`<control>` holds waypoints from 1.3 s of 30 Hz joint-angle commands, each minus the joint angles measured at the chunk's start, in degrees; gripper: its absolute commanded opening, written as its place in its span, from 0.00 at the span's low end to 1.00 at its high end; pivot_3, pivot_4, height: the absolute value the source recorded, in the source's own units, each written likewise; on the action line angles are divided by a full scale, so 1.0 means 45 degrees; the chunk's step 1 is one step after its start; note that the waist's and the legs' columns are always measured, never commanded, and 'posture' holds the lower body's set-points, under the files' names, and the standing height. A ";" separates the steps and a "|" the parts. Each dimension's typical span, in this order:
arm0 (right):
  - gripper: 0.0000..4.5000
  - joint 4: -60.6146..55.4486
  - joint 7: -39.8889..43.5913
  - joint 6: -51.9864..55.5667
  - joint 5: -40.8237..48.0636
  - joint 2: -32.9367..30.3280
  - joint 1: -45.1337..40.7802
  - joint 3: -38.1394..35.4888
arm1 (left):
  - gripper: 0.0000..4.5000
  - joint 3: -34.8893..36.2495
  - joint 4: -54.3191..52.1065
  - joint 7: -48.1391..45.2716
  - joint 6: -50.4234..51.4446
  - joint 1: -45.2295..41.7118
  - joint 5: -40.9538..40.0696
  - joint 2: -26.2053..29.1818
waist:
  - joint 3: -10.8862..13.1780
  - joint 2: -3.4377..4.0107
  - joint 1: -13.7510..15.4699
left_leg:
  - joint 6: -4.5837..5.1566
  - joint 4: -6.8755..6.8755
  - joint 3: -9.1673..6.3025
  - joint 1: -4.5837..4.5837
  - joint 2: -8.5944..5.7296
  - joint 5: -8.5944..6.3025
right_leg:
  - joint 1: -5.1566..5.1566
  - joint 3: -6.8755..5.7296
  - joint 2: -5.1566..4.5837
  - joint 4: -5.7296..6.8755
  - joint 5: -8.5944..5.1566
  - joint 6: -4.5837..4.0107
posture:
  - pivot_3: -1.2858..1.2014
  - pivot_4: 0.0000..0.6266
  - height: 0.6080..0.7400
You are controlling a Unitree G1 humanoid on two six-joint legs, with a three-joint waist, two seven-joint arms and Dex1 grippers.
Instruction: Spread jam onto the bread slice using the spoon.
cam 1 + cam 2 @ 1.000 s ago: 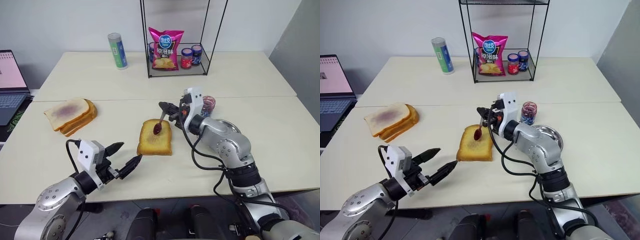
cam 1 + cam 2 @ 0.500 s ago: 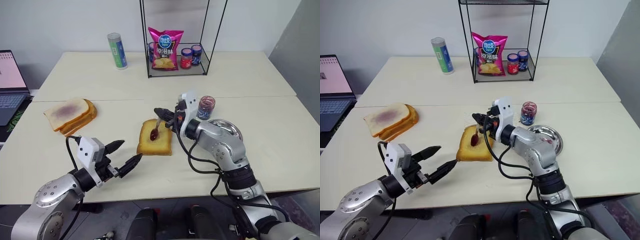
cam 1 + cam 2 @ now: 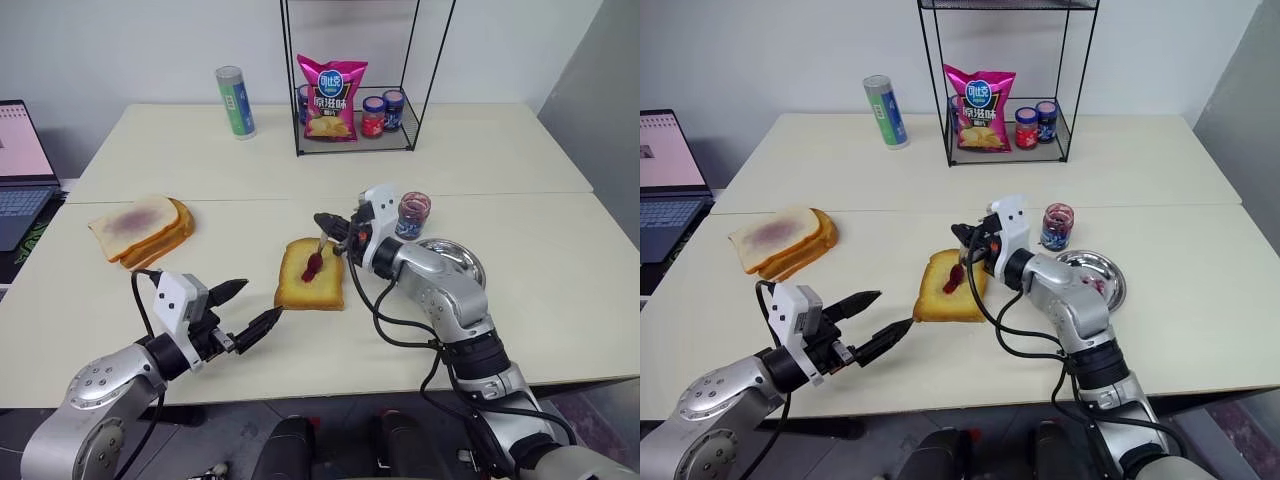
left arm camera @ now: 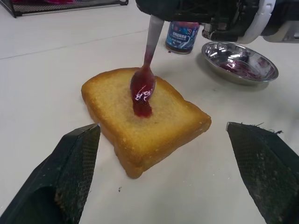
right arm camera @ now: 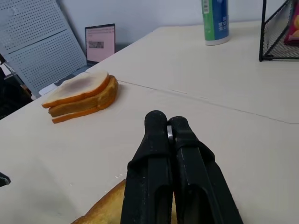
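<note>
Bright, even indoor light; soft shadows, sharp focus throughout.

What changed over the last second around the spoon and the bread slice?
The right tool, shut on the spoon, dragged its bowl across the bread slice, leaving a longer jam streak. The bread slice and the open left tool kept their places.

Bare table between stacked slices and bread slice; jar, dish seemingly crowd right side
</note>
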 commanded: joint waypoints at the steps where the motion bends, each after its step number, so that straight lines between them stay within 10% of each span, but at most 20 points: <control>1: 0.00 -0.0022 -0.0133 -0.0417 -0.0257 -0.0035 -0.0413 -0.0556 | 1.00 0.0263 0.0062 -0.0226 -0.0327 -0.0271 -0.0144 0.0223 | 0.0000 0.0000 0.0000 | 0.0000 -0.0001 0.0000 0.0000 0.0000 0.0000 | 0.0000 0.0000 0.0000 0.0000 0.0000 0.0000 | 0.52 0.24 1.00; 22: 0.00 0.0022 -0.2376 0.4727 0.4661 0.2088 -0.1025 -0.4947 | 1.00 0.0125 0.0684 -0.0508 -0.0578 -0.0859 0.0043 0.0355 | 0.0001 0.0002 -0.0012 | 0.0000 -0.0007 -0.0002 -0.0002 0.0003 0.0000 | -0.0004 0.0000 -0.0001 0.0007 0.0002 -0.0004 | 0.52 0.24 1.00; 39: 0.00 0.1094 -0.2826 0.3740 0.3464 0.1994 -0.0560 -0.4593 | 1.00 -0.0030 0.0837 -0.0536 -0.0482 -0.1271 0.0122 0.0491 | 0.0001 0.0003 -0.0034 | 0.0001 -0.0007 0.0010 -0.0001 0.0001 0.0000 | -0.0005 0.0002 0.0007 0.0006 0.0002 -0.0002 | 0.52 0.24 1.00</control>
